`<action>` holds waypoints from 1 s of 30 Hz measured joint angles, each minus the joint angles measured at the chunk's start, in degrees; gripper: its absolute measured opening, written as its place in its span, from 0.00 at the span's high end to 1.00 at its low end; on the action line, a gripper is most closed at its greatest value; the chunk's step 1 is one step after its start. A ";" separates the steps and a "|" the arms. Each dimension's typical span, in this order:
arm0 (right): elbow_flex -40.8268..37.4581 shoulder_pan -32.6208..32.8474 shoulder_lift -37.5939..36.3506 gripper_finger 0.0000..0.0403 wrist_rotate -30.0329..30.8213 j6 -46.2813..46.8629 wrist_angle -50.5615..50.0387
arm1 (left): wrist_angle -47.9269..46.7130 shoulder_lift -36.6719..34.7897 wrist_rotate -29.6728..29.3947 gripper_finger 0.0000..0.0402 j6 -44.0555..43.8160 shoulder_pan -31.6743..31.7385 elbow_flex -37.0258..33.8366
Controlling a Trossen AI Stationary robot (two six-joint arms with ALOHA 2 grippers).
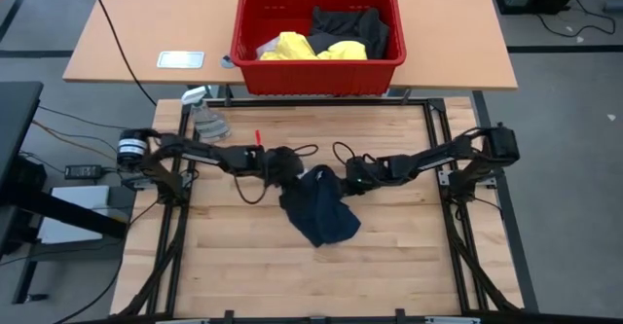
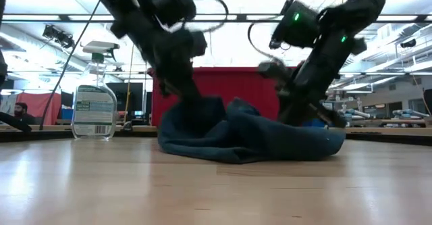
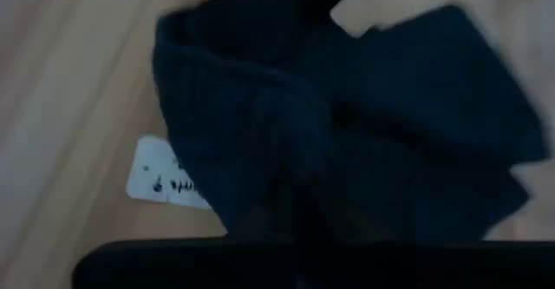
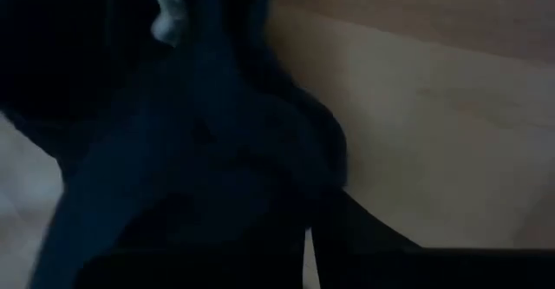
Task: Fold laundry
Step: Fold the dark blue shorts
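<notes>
Two grippers are closed on the navy garment (image 1: 319,214), which lies crumpled mid-table: the left gripper (image 1: 283,164) is pinched on its upper left edge, the right gripper (image 1: 343,180) on its upper right edge. The pick-and-spread step is judged in hand. Next, both corners likely need to be lifted and pulled apart so the cloth is flattened. More laundry is left in the red basket (image 1: 255,70).

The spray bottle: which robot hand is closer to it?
Left. The left gripper is shut on the navy cloth mid-table, on the spray bottle's side. The right gripper grips the same cloth further from the bottle.
</notes>
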 joint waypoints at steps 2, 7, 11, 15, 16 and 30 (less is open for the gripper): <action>0.00 0.97 -3.23 0.97 1.61 -2.22 -2.66 | -1.39 -2.92 0.01 0.99 -0.08 0.00 -0.01; 0.02 2.45 -13.67 0.97 6.60 -9.66 -8.10 | -4.62 -10.50 -0.02 0.99 -1.79 0.04 0.00; 0.02 2.58 -22.52 0.97 8.45 -15.07 -9.86 | -5.50 -16.22 -0.04 1.00 -4.38 0.04 0.00; 0.11 2.65 -30.04 0.97 6.46 -20.94 -8.41 | -5.83 -21.19 -0.11 1.00 -5.22 -0.50 0.00; 0.11 2.69 -31.48 0.97 5.55 -22.13 -8.17 | -6.61 -22.07 -0.07 1.00 -3.59 -0.85 0.00; 0.11 2.56 -35.05 0.97 2.27 -25.73 -13.50 | -7.52 -21.71 -3.15 1.00 -2.42 -2.26 -0.22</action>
